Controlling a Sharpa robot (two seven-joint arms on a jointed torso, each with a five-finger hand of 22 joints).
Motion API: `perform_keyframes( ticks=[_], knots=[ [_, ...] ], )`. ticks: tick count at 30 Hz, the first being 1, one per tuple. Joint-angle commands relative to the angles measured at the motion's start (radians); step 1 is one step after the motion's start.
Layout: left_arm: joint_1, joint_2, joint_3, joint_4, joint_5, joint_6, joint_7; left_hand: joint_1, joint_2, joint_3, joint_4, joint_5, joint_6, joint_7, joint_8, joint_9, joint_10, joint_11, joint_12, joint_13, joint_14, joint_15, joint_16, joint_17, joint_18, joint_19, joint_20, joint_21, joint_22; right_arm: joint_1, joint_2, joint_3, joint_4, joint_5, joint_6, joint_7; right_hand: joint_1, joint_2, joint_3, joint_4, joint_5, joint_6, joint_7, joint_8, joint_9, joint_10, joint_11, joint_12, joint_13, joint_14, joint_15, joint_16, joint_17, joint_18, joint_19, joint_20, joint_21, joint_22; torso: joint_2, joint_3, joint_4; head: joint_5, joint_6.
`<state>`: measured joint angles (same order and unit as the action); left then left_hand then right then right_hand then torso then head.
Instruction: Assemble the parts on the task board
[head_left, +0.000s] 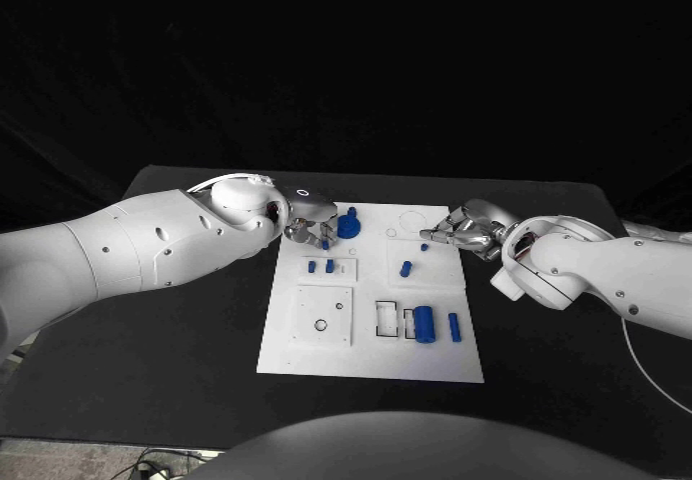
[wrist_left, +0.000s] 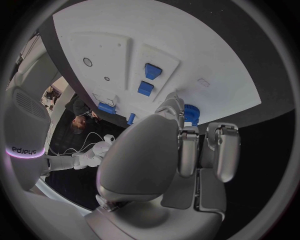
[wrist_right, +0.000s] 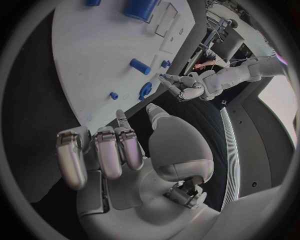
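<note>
The white task board (head_left: 289, 345) lies mid-table. My left hand (head_left: 307, 222) hovers over its far left corner with the fingers curled in. The fingertips hold a small blue piece near a round blue toothed part (wrist_left: 191, 113) that stands on the board (wrist_left: 206, 45); nothing lies in the palm. Two small blue blocks (head_left: 322, 266) stand just nearer than that hand. My right hand (head_left: 459, 230) hangs over the far right edge, fingers (wrist_right: 106, 150) curled and holding nothing. A blue peg (head_left: 407, 267) lies near it. A thick blue cylinder (head_left: 426, 325) and a slim blue pin (head_left: 454, 327) lie at the near right.
The board has a square plate with small holes (head_left: 323, 314) at the near left and a rectangular slot (head_left: 388, 318) beside the cylinder. Black table (head_left: 188, 330) surrounds the board on every side.
</note>
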<state>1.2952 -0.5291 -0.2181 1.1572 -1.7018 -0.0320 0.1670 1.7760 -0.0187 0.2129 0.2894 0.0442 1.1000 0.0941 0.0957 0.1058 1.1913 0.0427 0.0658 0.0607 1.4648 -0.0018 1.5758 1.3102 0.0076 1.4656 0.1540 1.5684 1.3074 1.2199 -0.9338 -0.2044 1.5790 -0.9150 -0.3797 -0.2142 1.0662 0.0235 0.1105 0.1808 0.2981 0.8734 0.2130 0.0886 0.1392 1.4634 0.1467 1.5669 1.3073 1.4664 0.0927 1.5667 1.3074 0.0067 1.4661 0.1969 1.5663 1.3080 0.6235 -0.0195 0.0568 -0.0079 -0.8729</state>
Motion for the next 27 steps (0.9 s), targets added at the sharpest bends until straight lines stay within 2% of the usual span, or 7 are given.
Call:
perform_keyframes(
  ticks=[1, 17, 21, 23, 27],
  knots=[
    [0.000, 0.004, 0.000, 0.000, 0.000, 0.024, 0.013, -0.005, -0.002, 0.005, -0.001, 0.005, -0.008, -0.002, -0.004, 0.000, -0.010, 0.000, -0.005, 0.001, 0.106, 0.003, -0.005, 0.261, -0.008, 0.105, -0.008, 0.002, 0.263, -0.001, 0.000, 0.000, 0.002, -0.004, 0.013, -0.001, 0.000, 0.008, -0.005, -0.001, 0.004, 0.006, 0.001, 0.003, 0.002, 0.107, 0.000, 0.004, 0.264, 0.104, 0.000, 0.004, 0.263, -0.007, 0.105, 0.006, 0.004, 0.263, 0.000, 0.0001, 0.0002, -0.001, 0.000],
    [-0.001, 0.010, 0.000, 0.000, 0.000, 0.036, 0.001, -0.006, -0.005, 0.009, -0.001, 0.005, -0.012, -0.003, -0.007, -0.001, -0.016, -0.001, -0.005, 0.001, 0.106, 0.002, -0.005, 0.261, -0.008, 0.105, -0.009, 0.002, 0.263, -0.001, 0.000, 0.000, 0.003, -0.004, 0.014, -0.002, 0.000, 0.008, -0.005, -0.001, 0.004, 0.006, 0.001, 0.003, 0.002, 0.107, 0.000, 0.004, 0.264, 0.104, 0.000, 0.004, 0.263, -0.007, 0.105, 0.006, 0.004, 0.263, -0.001, 0.0003, 0.0004, -0.003, 0.000],
    [-0.001, 0.010, 0.000, 0.000, 0.000, 0.041, -0.002, -0.006, -0.018, 0.012, -0.003, 0.005, -0.018, -0.004, -0.012, -0.003, -0.025, 0.001, -0.006, 0.001, 0.106, 0.003, -0.005, 0.261, -0.008, 0.105, -0.009, 0.002, 0.263, -0.001, 0.000, 0.000, 0.003, -0.004, 0.014, -0.002, 0.000, 0.008, -0.005, -0.001, 0.004, 0.006, 0.001, 0.003, 0.002, 0.107, 0.000, 0.004, 0.264, 0.104, 0.000, 0.004, 0.263, -0.007, 0.105, 0.006, 0.004, 0.263, 0.000, 0.0006, 0.0007, -0.003, 0.000],
    [-0.001, 0.010, 0.000, 0.000, 0.000, 0.047, -0.006, -0.006, -0.035, 0.010, -0.005, 0.005, -0.026, -0.007, -0.017, -0.006, -0.040, 0.002, -0.007, 0.000, 0.106, 0.004, -0.005, 0.261, -0.008, 0.105, -0.009, 0.002, 0.263, -0.001, 0.000, 0.000, 0.003, -0.004, 0.014, -0.002, 0.000, 0.008, -0.005, -0.001, 0.004, 0.006, 0.001, 0.003, 0.002, 0.107, 0.000, 0.004, 0.264, 0.104, 0.000, 0.004, 0.263, -0.007, 0.105, 0.006, 0.004, 0.263, 0.000, 0.0007, 0.0014, -0.003, 0.000],
    [-0.001, 0.010, 0.000, 0.000, 0.000, 0.050, -0.008, -0.008, -0.052, 0.009, -0.004, 0.005, -0.034, -0.014, -0.021, -0.008, -0.052, -0.002, -0.006, 0.001, 0.106, 0.003, -0.005, 0.261, -0.008, 0.105, -0.008, 0.002, 0.263, -0.001, 0.001, 0.000, 0.003, -0.004, 0.014, -0.002, 0.000, 0.008, -0.005, -0.001, 0.004, 0.006, 0.001, 0.003, 0.002, 0.107, 0.000, 0.004, 0.264, 0.104, 0.000, 0.004, 0.263, -0.007, 0.105, 0.006, 0.004, 0.263, 0.000, 0.0004, 0.0018, -0.002, 0.000]
  ],
)
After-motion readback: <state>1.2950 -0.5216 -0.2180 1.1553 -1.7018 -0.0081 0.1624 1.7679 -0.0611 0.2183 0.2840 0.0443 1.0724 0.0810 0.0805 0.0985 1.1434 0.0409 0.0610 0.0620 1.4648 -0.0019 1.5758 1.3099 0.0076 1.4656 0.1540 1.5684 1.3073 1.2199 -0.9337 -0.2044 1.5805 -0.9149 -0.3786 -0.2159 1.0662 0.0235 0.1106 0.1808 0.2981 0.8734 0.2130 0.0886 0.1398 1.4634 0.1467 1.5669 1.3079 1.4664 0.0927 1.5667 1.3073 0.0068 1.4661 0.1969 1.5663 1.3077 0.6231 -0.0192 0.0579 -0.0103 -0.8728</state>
